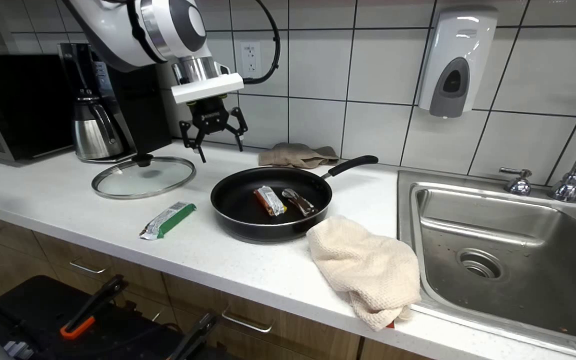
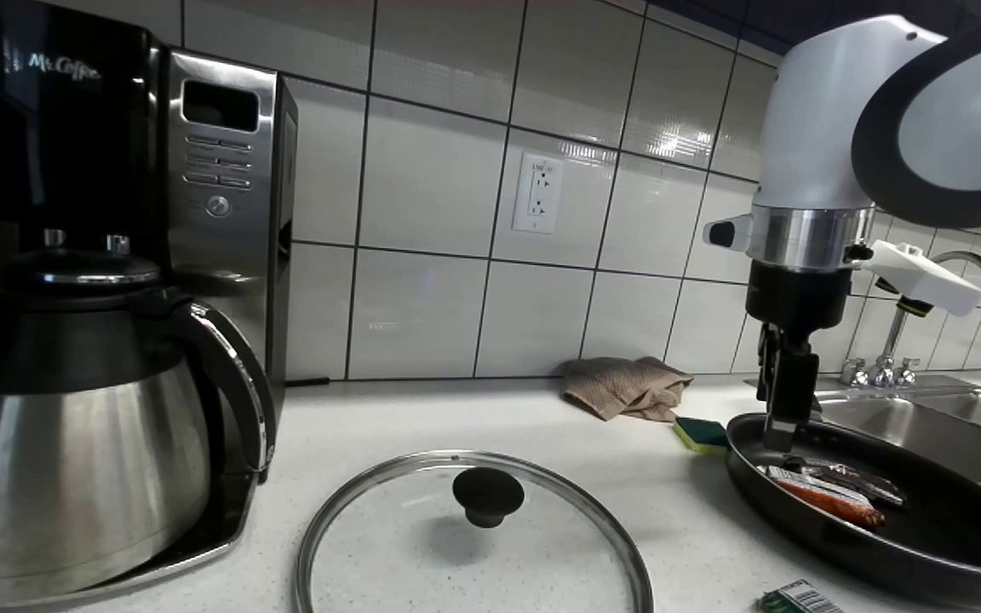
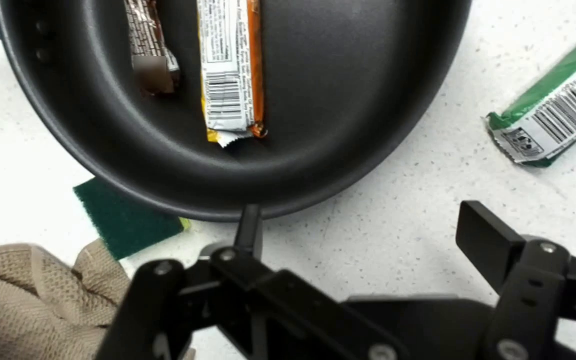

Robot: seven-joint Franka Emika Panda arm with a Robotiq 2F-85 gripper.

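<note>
Our fingers (image 3: 488,245) hang spread and empty near the pan (image 1: 238,197) holding two wrapped bars (image 1: 270,201); should we reach for the green-wrapped bar (image 1: 169,220) on the table (image 1: 208,255) beside it, we likely do best clearing the rim (image 1: 268,224) and straddling that bar's narrow width.

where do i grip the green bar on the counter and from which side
Probably across the middle of the green bar, pinching its two long sides from straight above: it lies flat on the counter, long and narrow, apart from the pan, and the open gripper looks wide enough to straddle it.
</note>
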